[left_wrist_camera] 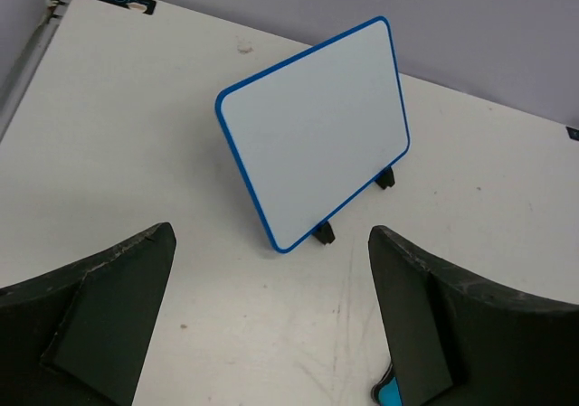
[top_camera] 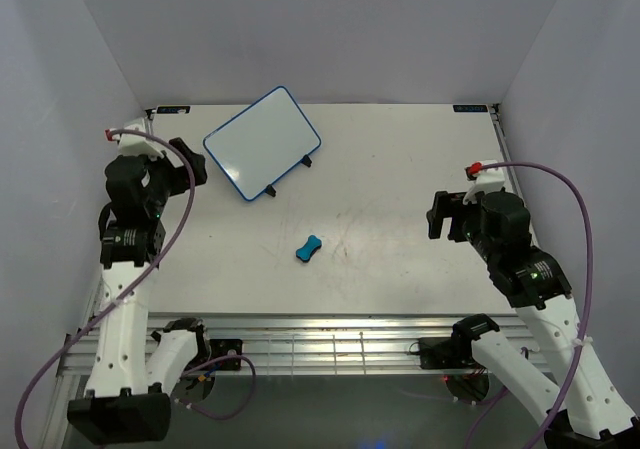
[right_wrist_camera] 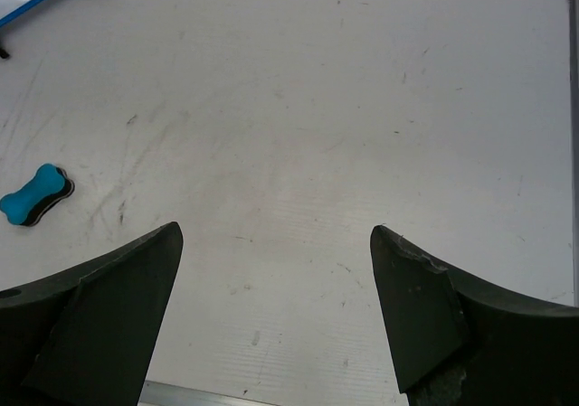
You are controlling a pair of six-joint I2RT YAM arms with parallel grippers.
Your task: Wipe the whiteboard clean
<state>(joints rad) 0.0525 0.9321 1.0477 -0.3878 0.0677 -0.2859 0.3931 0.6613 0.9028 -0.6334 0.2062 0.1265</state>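
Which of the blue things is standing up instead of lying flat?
The blue-framed whiteboard: it leans upright on black feet. The small blue eraser lies flat on the table.

— Where's the whiteboard [top_camera: 262, 141]?
— Far left on the surface [top_camera: 400, 219], propped up at a backward tilt and turned askew to the edges.
— And its look?
— A small white rectangle with a thin blue frame and rounded corners. Its face is plain white.

The whiteboard [left_wrist_camera: 312, 130] stands tilted on black feet [left_wrist_camera: 324, 233], its face blank; the left gripper [left_wrist_camera: 271, 325] hangs spread wide before it, holding nothing.
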